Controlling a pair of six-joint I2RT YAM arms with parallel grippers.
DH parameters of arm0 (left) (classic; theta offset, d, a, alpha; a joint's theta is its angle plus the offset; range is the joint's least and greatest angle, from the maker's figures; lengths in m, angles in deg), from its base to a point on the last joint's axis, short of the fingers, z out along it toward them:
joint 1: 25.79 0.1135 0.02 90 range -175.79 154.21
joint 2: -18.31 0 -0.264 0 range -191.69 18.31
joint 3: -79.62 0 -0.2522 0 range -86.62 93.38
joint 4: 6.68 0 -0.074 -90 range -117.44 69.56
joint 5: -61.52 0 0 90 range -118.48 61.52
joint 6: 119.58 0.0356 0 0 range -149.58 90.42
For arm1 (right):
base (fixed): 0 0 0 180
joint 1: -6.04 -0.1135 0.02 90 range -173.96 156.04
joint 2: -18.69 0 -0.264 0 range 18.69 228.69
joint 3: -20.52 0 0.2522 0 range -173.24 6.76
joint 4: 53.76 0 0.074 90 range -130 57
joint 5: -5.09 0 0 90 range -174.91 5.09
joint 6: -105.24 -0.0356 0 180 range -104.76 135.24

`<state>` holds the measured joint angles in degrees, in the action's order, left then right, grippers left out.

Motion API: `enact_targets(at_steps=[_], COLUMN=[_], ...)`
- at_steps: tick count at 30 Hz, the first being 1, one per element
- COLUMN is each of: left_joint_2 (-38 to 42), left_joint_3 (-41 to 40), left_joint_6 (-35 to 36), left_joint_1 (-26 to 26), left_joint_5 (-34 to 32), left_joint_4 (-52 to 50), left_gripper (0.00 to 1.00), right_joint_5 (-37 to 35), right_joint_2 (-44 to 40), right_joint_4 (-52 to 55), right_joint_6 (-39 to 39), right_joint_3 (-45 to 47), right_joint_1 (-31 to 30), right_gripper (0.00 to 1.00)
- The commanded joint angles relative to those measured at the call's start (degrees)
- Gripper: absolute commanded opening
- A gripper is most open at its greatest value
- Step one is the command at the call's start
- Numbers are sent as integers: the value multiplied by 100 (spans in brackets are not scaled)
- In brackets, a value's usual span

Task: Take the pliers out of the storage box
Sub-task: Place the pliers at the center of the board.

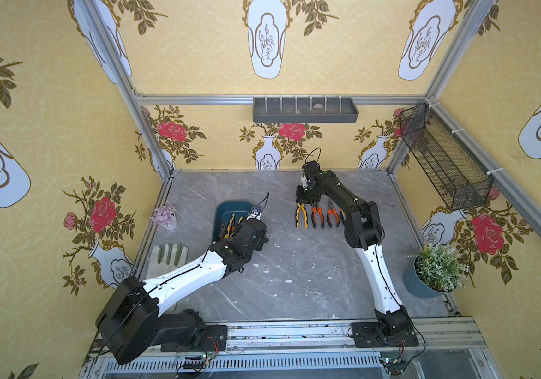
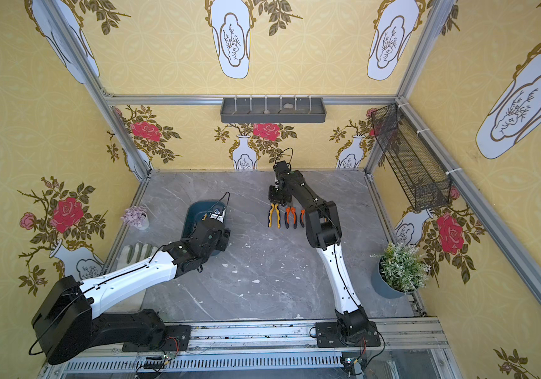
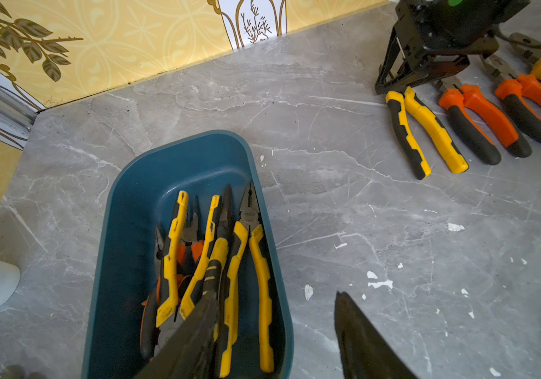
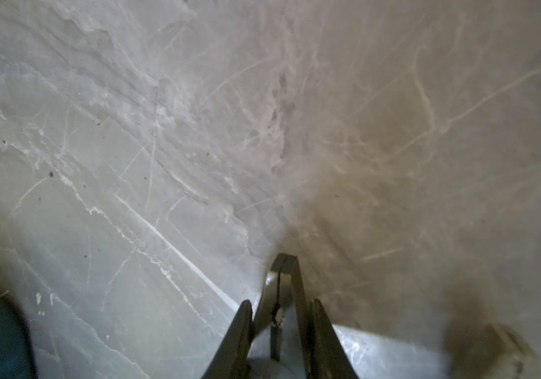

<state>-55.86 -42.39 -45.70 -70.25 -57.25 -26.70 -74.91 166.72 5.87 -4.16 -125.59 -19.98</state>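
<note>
Pliers [image 3: 263, 279] in rounded plastic box [image 3: 131, 213]

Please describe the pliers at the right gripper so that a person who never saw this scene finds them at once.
On the grey table, pliers lie in a row apart from the blue box. The pair meant is at the row's end nearest the box, its head in the right gripper. Its handles are yellow and black; the next two pairs are orange.

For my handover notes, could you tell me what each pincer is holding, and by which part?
Right pincer grips the yellow-handled pliers by their metal head; left pincer holds nothing.
</note>
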Motion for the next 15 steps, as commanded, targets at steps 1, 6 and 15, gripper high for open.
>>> enact_targets(at_steps=[1, 6, 15], left_joint_2=[-17, -38, -27], left_joint_3=[-36, -17, -35], left_joint_6=[4, 12, 12], left_joint_1=[8, 8, 8], left_joint_5=[30, 38, 44], left_joint_4=[75, 76, 86], left_gripper=[58, 58, 58], right_joint_5=[-537, -656, -712], right_joint_2=[16, -37, -147], right_joint_4=[134, 132, 86], right_joint_6=[244, 250, 165], right_joint_3=[69, 171, 416], right_joint_1=[-99, -131, -128], right_gripper=[24, 26, 26])
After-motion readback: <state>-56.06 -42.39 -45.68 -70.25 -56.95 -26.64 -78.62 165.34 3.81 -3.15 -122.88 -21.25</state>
